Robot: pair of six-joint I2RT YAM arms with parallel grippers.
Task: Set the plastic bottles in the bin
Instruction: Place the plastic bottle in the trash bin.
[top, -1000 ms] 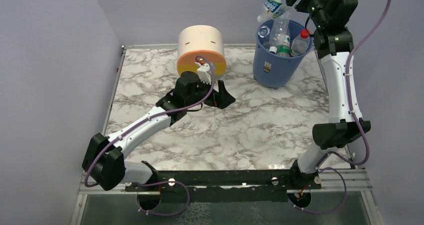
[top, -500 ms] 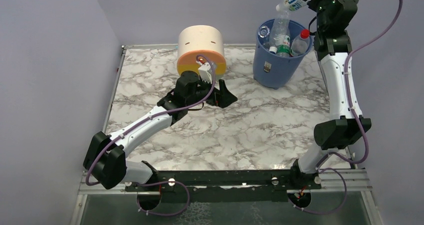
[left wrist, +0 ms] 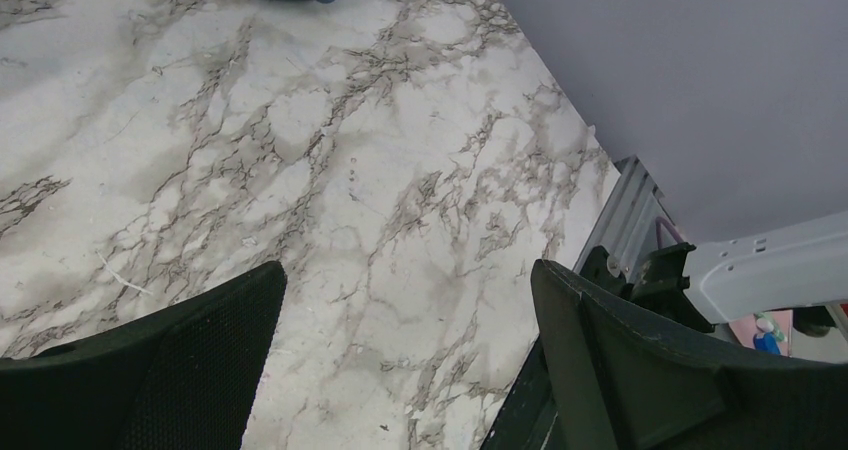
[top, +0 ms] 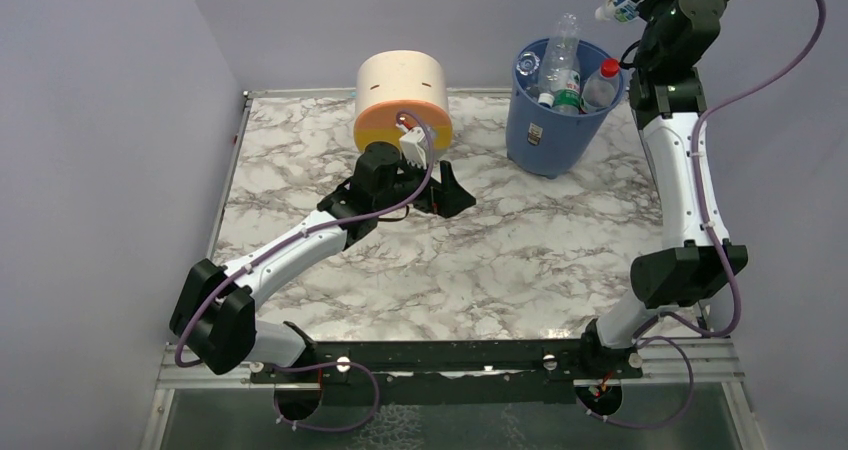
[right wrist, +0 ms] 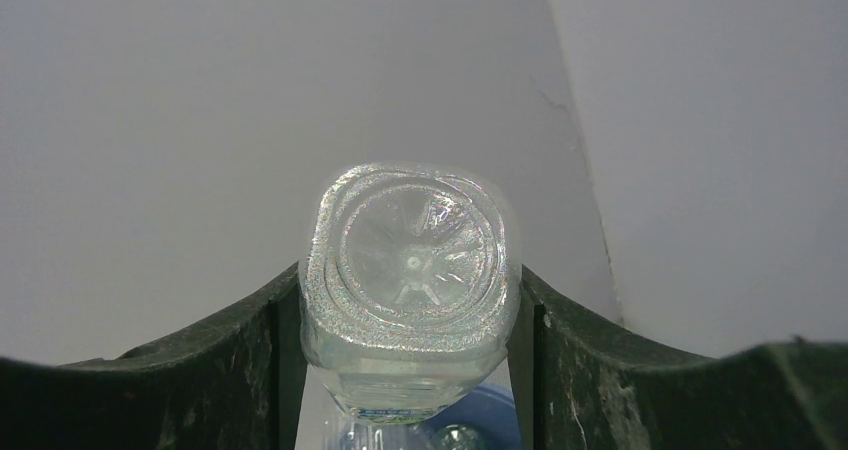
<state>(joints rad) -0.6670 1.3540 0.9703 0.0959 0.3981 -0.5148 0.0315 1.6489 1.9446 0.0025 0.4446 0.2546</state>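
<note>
bottle (right wrist: 410,260) pinched in right fingers (right wrist: 285,340) — high above bin (top: 550,135) | left fingers (left wrist: 190,370) spread, near drawer unit (top: 402,95)

Plain lavender-grey walls (top: 100,120) close in a white-and-grey marbled tabletop (top: 500,260) on three sides, under what seems soft, even light.

Cream-and-orange round drawer unit (top: 402,98) on white marble table (top: 520,250), lilac walls (top: 100,120)
</note>
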